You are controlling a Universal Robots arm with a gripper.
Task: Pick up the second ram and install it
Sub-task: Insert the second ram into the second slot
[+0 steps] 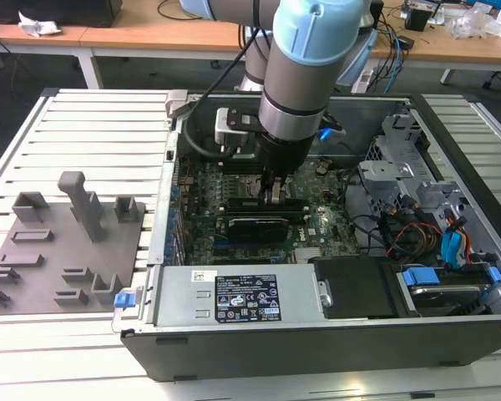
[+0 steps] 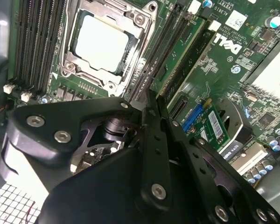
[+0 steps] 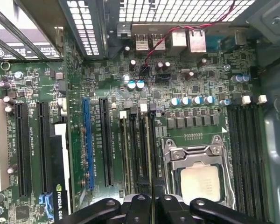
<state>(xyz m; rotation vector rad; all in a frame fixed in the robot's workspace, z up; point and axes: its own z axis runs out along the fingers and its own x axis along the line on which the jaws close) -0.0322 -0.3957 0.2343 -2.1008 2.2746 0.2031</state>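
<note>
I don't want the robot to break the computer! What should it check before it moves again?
1. Gripper above the memory slots beside the CPU socket: ok.
2. A green ram stick stands upright in a slot: ok.
3. That stick pushed fully down: cannot tell.
4. Slot end clips closed: cannot tell.
5. Loose cables apart from the gripper: ok.

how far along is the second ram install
Done: one thin green circuit-board stick already stands in a long black memory slot beside the silver CPU socket. In hand: the black gripper is down inside the case, right over the neighbouring black slot. Left: I can't tell whether the second ram is under it, so seating is unconfirmed.
</note>
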